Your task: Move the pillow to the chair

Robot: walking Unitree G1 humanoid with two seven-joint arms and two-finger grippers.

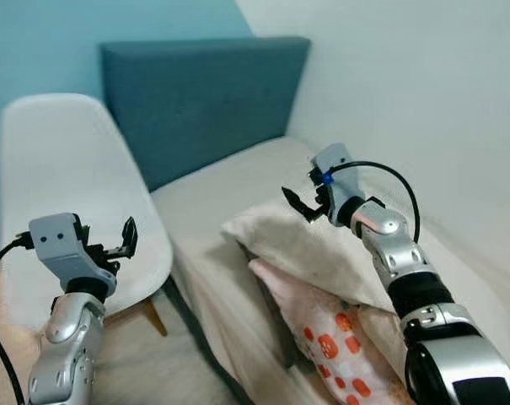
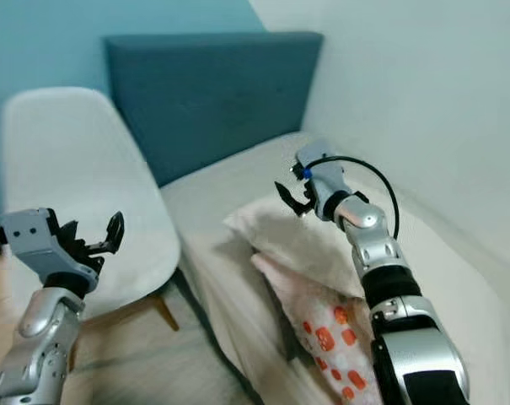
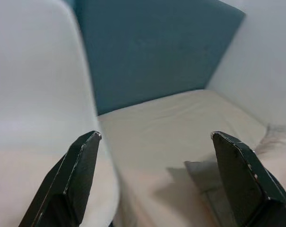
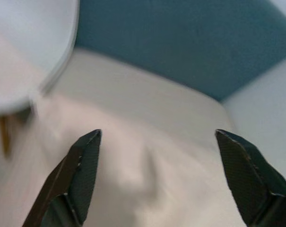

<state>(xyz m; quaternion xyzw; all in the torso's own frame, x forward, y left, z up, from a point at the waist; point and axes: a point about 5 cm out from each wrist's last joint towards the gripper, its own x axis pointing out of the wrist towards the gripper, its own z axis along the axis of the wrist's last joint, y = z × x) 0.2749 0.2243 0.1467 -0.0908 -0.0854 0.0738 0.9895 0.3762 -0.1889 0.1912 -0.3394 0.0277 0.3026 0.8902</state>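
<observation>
Two end effectors gape wide: the right end effector (image 1: 309, 200) hovers above the cream pillow (image 1: 301, 240) on the bed (image 1: 229, 181), the left end effector (image 1: 121, 240) before the white chair (image 1: 61, 177).

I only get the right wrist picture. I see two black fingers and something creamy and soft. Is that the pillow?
Observer: Yes. The right gripper hangs open just above the cream pillow on the bed.
Operator: Is there only one pillow?
Observer: No, a second pillow with orange patches lies beside the cream one, nearer the robot.
Operator: Where is the whole chair?
Observer: The white chair stands right beside the bed, on the robot's left.
Operator: What is the other hand doing?
Observer: The left gripper is open in front of the chair's seat, holding nothing.
</observation>
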